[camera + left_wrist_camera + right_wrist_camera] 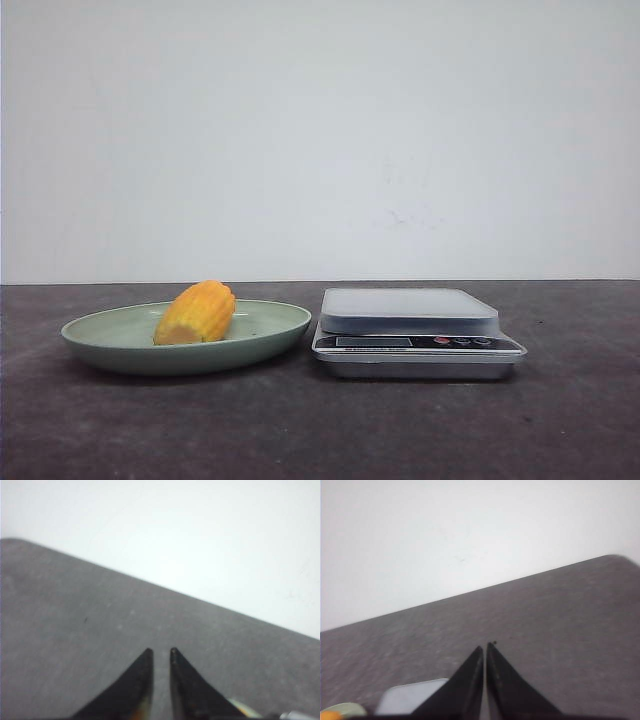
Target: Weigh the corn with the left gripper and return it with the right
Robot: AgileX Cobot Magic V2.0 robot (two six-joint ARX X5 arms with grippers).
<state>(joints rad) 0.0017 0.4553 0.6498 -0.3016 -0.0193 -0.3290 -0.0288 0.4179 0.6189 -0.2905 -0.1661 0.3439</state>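
Dark grey, faintly speckled tabletop (pixel 320 430) fills the lower part of the front view, and a plain white wall (pixel 320 140) takes up everything above it. Left of centre sits a shallow pale green plate (pixel 100 345). The corn (pixel 197 313) lies on its side in that plate, its pale cut end turned toward the lower left of the frame and its yellow-orange kernel rows running back toward the upper right. Just beside the plate, at centre right, stands a silver kitchen scale (pixel 415 335) with a flat grey weighing platform, a small display and a row of round buttons on its front edge. Its platform carries nothing. Plate rim and scale are close but do not touch. Neither arm shows in the front view, and nothing lies between the corn and the camera.

In the left wrist view the left gripper (pixel 160 652) hangs over bare tabletop, its two black pointed fingers (pixel 135 685) parted by a narrow gap at the tips; it grips nothing and touches nothing. A sliver of the plate and a bit of the scale peek in at the lower right corner of that frame.

In the right wrist view the right (pixel 485 646) claw is pressed nearly closed, its fingers (pixel 507 690) meeting along a thin seam, empty. The scale's platform shows at the lower left of that frame, with the plate's edge and a speck of orange at the corner. Both wrists point over the table toward the wall.
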